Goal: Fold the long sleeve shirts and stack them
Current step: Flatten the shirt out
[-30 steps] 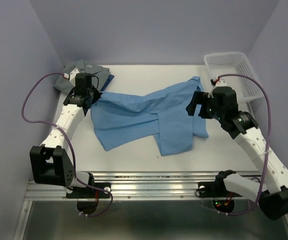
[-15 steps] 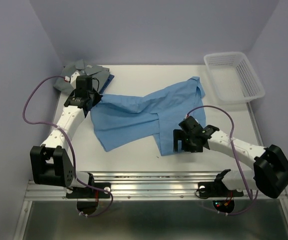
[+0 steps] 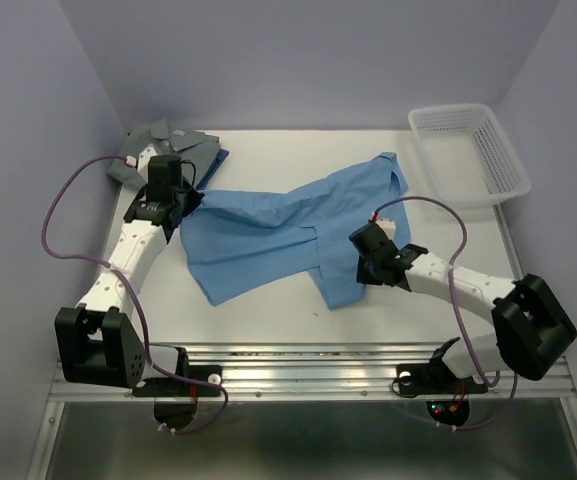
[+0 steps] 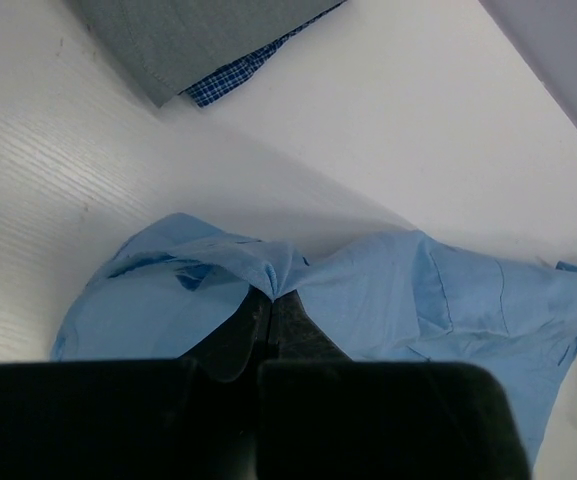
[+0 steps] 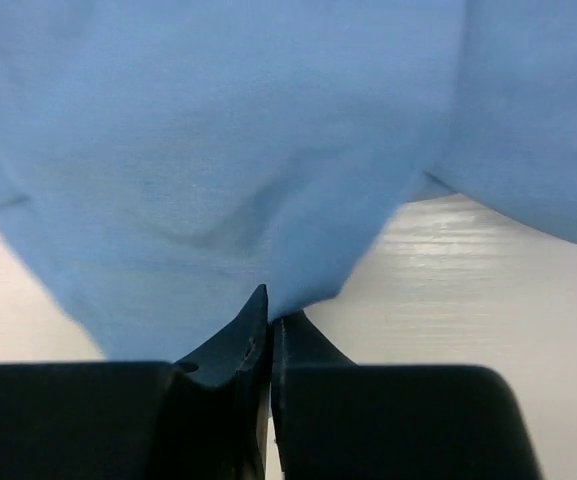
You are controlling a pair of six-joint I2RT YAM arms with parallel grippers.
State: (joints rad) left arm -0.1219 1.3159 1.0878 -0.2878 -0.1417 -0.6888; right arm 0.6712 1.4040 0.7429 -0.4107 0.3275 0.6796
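Pinched fully together at the left fingers (image 4: pixel 250 335), with a bunched fold of the light sky-blue shirt (image 3: pixel 268 225) nipped between the tips and raised high off the table (image 3: pixel 288 150). Closed tip to tip as well at the right fingers (image 5: pixel 252 335), with the shirt's lower edge caught right at the tips and the cloth filling the view beyond them. Spread crumpled between the two sets of fingers, sagging onto the table in the middle, with one end reaching past the right fingers toward the white mesh basket (image 3: pixel 516 168), itself well apart from them at the far corner. Just beyond the left fingers, folded flat on the table: the grey-green shirt (image 3: pixel 168 140), with a sliver of the darker blue shirt (image 4: pixel 230 82), checked, peeking out from under its edge. Near the left fingers, but apart from them and from the held fold.
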